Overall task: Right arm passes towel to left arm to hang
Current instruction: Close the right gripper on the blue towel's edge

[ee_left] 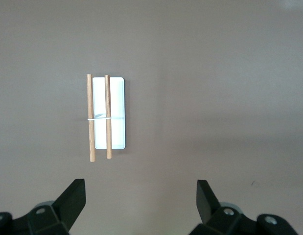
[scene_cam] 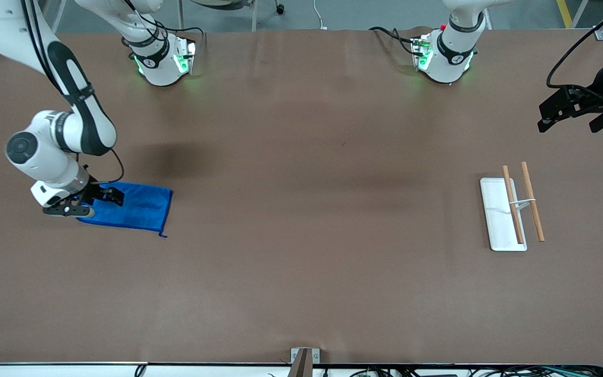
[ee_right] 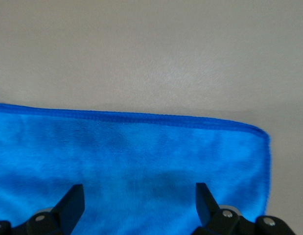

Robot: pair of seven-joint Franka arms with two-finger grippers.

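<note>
I'm looking down on a wide brown table (scene_cam: 301, 262) with grey floor along its upper edge and both green-lit bases standing there. The towel (scene_cam: 134, 207) lies flat at the right arm's end of the table, its small loop trailing from the corner nearest the front camera. My right gripper (scene_cam: 91, 201) sits low over the towel's end, jaws spread wide with nothing between them; the right wrist view shows the plush blue pile and a stitched hem just ahead of the fingertips (ee_right: 73, 196). I judge the cloth light, soft and limp: it should bunch and sag when lifted, so I would pinch a fold near the hem or a corner, leaving a free edge hanging for the handover. My left gripper (scene_cam: 573, 112) waits in the air at the left arm's end, jaws likewise spread and empty, over bare table near the rack (scene_cam: 513, 207), a white base carrying two wooden rods tied by a pale band. I can read no brand, label or writing anywhere on the towel, rack or arms.
</note>
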